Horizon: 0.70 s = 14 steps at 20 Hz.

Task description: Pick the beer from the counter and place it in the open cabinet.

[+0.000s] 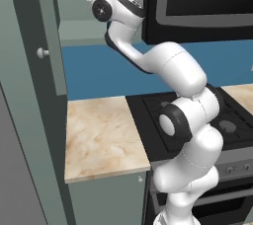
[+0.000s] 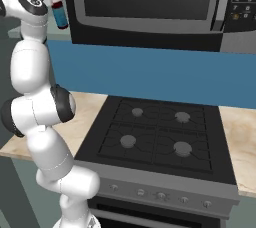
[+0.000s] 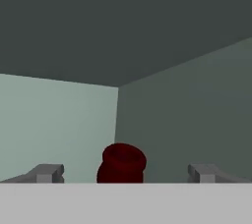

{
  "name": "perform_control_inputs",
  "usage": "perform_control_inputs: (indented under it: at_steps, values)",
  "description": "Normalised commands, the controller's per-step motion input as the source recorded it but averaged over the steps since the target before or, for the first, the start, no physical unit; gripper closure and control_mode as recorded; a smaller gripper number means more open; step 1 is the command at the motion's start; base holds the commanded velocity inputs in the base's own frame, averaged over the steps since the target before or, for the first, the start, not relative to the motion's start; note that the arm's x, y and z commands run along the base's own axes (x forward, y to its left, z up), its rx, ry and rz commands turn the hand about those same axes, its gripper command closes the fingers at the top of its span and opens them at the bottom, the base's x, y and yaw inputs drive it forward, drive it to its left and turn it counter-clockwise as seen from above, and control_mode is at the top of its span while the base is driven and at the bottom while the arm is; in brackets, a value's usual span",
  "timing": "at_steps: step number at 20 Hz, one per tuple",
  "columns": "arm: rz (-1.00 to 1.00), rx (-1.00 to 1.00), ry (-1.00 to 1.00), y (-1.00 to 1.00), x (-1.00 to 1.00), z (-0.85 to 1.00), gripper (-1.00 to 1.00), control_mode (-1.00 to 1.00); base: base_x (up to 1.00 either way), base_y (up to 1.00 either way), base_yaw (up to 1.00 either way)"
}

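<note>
While the arm reaches up toward 11 o'clock in the left base view, its hand sits level with the cabinet [image 1: 79,31] shelf; one door [image 1: 47,36] with one round knob [image 1: 42,52] stands at 9 o'clock. One counter [image 1: 101,135] slab lies below, beside the stovetop [image 1: 163,115].

Right base view: one beer [image 2: 59,13] at 11 o'clock, upright, blue label showing, just beside the hand at the cabinet recess. Four burners on the stovetop; one microwave [image 2: 150,2] above.

Hand view: one dark red cap [image 3: 123,163] at 6 o'clock between two fingertips [image 3: 47,173], set wide, clear of the cap. Gripper [image 3: 124,174] spread apart, holding nothing that can be seen.
</note>
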Motion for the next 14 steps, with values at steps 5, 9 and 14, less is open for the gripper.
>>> perform_control_inputs:
  at_steps: [5,9,14]
  values:
    - [0.0,-0.08,-0.08,0.0,0.42,-0.3,-1.0,-1.0,0.0,0.0,0.0]
    - [0.0,-0.08,-0.08,0.0,0.51,-0.33,-1.0,-1.0,0.0,0.0,0.0]
    - [0.0,-0.06,-0.06,0.0,0.39,-0.27,-1.0,-1.0,0.0,0.0,0.0]
